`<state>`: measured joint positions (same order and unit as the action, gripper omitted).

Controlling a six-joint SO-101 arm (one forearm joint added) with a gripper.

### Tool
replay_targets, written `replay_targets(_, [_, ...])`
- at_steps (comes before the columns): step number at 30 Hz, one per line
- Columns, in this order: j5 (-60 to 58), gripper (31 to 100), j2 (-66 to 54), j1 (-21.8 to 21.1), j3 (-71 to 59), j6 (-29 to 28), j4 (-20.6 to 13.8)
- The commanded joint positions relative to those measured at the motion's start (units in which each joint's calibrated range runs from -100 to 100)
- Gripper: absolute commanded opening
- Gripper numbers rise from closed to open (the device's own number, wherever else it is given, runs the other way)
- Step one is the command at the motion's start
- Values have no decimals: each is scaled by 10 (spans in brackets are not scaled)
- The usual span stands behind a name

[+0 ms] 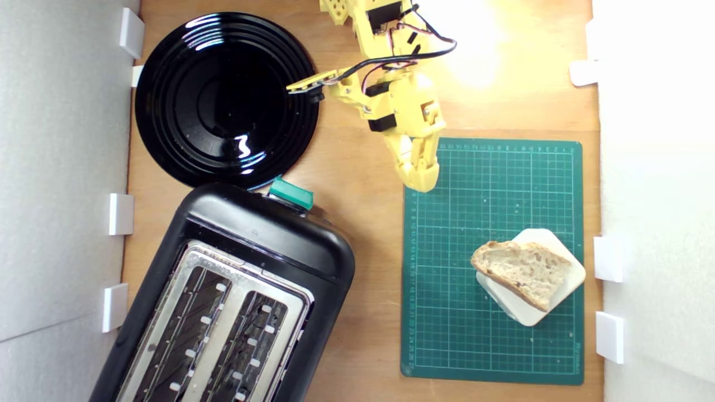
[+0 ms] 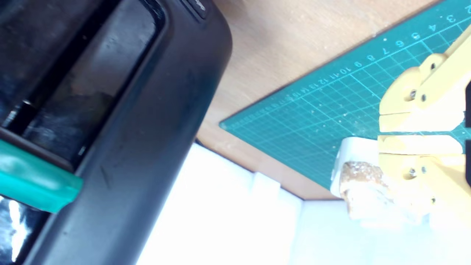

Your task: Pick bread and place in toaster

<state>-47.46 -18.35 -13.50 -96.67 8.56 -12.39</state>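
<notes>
Tan bread is lying on a cream block on the green mat, toward the exterior view's right. The yellow gripper is hovering over the mat's corner, well apart from the bread, jaws closed together and gripping nothing. The black toaster is sitting beside a black plate.

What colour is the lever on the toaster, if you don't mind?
Green: the lever on the toaster shows best in the wrist view.
</notes>
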Motion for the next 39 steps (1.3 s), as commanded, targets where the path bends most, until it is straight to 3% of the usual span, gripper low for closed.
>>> replay_targets(1, [-55,309,27,2,9,-1,-9])
replay_targets(11, [-64,310,100,3,54,-1,-9])
replay_targets(15, [-64,310,121,9,85,-2,-53])
replay_targets(18, [-64,310,127,11,102,-2,-67])
replay_targets(39, [-62,309,272,0,233,1,-60])
